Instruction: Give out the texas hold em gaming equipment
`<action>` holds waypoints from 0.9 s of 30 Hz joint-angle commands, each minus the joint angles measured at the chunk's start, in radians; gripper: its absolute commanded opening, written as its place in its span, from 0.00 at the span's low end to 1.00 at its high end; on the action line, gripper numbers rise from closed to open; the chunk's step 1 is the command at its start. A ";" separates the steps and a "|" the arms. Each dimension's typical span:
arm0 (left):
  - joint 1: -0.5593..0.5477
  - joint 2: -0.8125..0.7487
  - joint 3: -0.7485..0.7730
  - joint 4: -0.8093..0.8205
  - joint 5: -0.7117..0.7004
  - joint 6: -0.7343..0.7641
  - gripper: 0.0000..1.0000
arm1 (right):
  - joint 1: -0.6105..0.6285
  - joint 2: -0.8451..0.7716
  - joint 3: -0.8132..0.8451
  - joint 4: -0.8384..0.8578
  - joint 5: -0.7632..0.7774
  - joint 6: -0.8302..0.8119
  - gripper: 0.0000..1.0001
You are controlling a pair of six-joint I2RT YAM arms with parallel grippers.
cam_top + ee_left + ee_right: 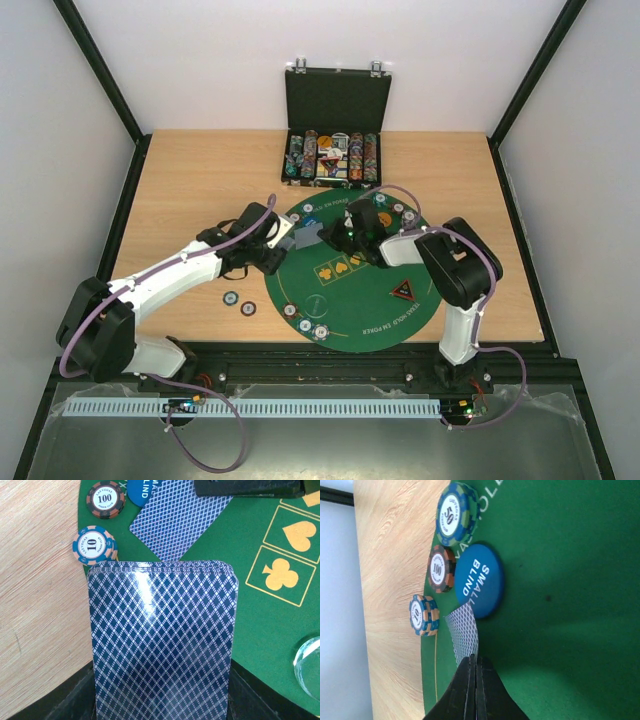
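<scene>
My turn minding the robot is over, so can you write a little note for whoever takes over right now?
Left gripper: shut on the deck of cards, at the green mat's left edge.
Right gripper: shut, tips at the edge of one face-down card on the mat; whether it pinches it is unclear.
Done: small blind button and chips beside that card; more chips at the mat's near and far edges; triangular marker on the mat.
Left: likely dealing the thick deck; two chips lie on the table off the mat; the case holds more chips.
</scene>
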 commanded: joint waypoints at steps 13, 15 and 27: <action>0.007 -0.011 -0.001 -0.006 -0.008 -0.002 0.58 | 0.094 0.005 -0.098 0.144 0.200 0.196 0.01; 0.008 -0.009 -0.001 -0.006 -0.009 -0.002 0.58 | 0.102 0.015 -0.089 0.143 0.210 0.208 0.02; 0.008 -0.004 -0.001 -0.007 -0.008 -0.002 0.58 | 0.124 0.065 -0.061 0.161 0.262 0.273 0.02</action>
